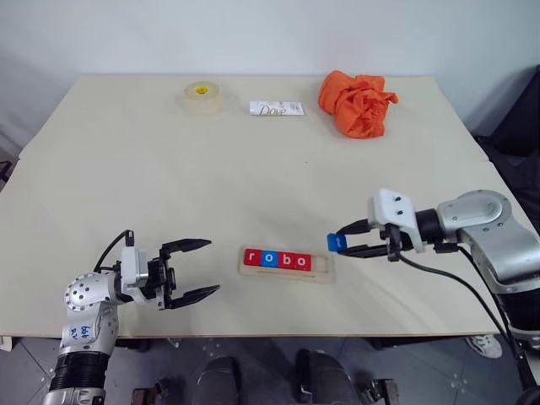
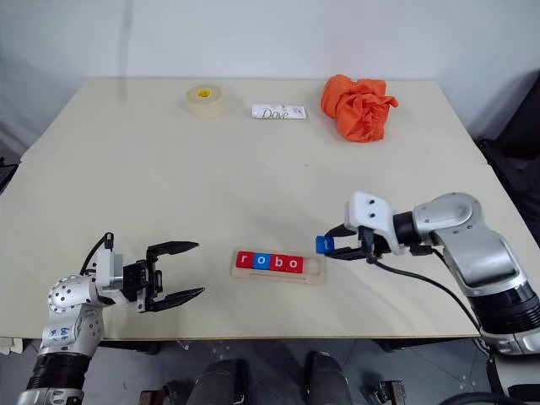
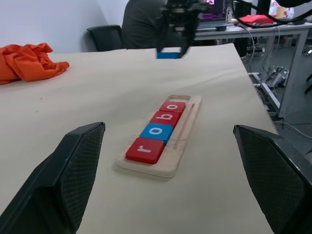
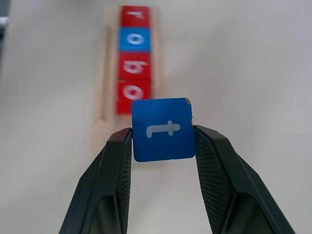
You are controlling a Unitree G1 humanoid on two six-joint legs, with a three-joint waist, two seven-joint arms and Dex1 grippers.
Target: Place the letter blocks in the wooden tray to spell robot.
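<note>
The wooden tray point(image 1: 326, 269) lies near the table's front edge, holding several letter blocks point(image 1: 277, 260) in a row that reads r, o, b, o: red, blue, red, red. Its right end is bare. My right gripper point(image 1: 348, 239) is shut on the blue t block point(image 4: 163, 129), holding it well above the table, a little right of the tray's right end. Left of the tray, my left gripper point(image 1: 201, 268) stands open and holds nothing, its fingers pointing toward the tray point(image 3: 183, 141).
Along the far edge sit a roll of clear tape point(image 1: 202, 96), a white Dove packet point(image 1: 276, 108) and a crumpled orange cloth point(image 1: 356, 103). A person sits beyond the table's end in the left wrist view point(image 3: 144, 22).
</note>
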